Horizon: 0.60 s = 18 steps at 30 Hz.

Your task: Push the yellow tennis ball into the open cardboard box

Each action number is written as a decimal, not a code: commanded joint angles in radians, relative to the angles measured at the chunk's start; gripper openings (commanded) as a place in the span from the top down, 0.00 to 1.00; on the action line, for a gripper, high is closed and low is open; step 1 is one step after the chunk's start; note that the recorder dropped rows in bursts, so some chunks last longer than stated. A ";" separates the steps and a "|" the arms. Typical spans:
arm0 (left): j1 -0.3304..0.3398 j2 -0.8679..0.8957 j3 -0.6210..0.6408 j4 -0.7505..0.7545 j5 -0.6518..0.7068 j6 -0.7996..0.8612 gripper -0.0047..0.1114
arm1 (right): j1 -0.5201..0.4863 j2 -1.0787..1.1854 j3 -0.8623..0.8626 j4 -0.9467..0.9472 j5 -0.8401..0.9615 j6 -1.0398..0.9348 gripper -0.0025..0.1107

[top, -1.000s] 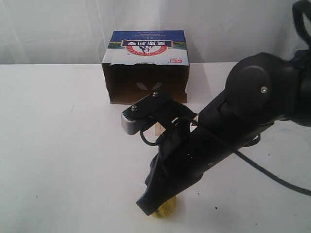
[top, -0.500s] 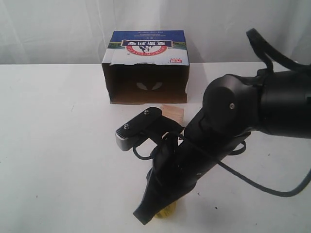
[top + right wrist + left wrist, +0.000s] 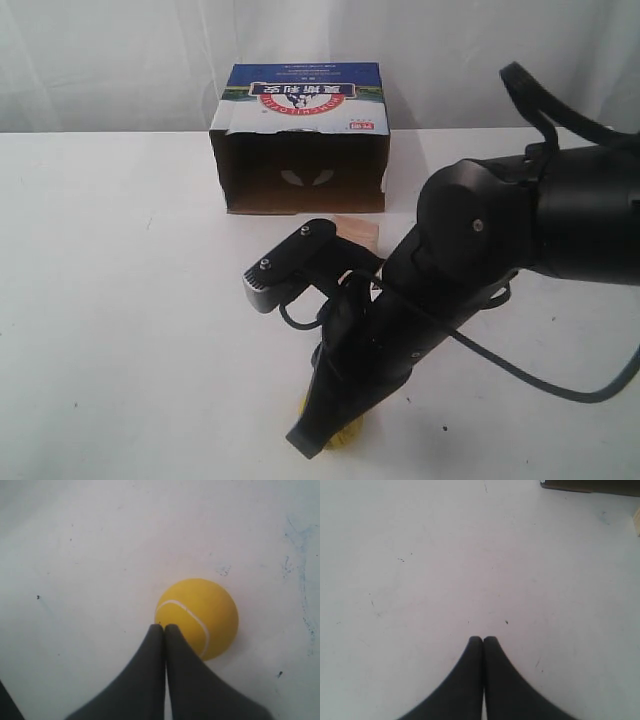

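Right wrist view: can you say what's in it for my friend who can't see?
A yellow tennis ball sits on a white table. The right gripper, its two black fingers shut together, has its tips right at the ball's edge.

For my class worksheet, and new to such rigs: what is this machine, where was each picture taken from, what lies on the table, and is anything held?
It is a two-armed robot; each arm ends in a two-fingered gripper. The wide picture, from a camera off the arms, shows the right arm over a table. The other two come from wrist cameras, one per arm. On the table lie a yellow tennis ball, an open cardboard box and a wooden cube. Nothing is held: the left gripper is shut over the table, the right gripper shut with its tips beside the ball.
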<state>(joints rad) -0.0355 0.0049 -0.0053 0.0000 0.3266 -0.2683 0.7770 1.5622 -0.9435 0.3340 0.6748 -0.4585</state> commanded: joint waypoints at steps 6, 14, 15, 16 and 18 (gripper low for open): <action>-0.006 -0.005 0.005 0.000 0.034 0.005 0.96 | 0.002 0.030 0.002 -0.013 0.018 0.017 0.98; -0.006 -0.005 0.005 0.000 0.034 0.005 0.96 | 0.002 0.035 0.002 -0.015 0.009 0.025 0.98; -0.006 -0.005 0.005 0.000 0.034 0.005 0.96 | 0.002 0.035 0.002 -0.017 0.008 0.025 0.98; -0.006 -0.005 0.005 0.000 0.034 0.005 0.96 | 0.002 0.035 0.002 -0.019 0.006 0.025 0.98; -0.006 -0.005 0.005 0.000 0.034 0.005 0.96 | 0.002 0.035 0.002 -0.026 0.000 0.025 0.98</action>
<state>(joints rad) -0.0355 0.0049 -0.0053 0.0000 0.3266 -0.2683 0.7770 1.5978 -0.9435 0.3233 0.6885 -0.4369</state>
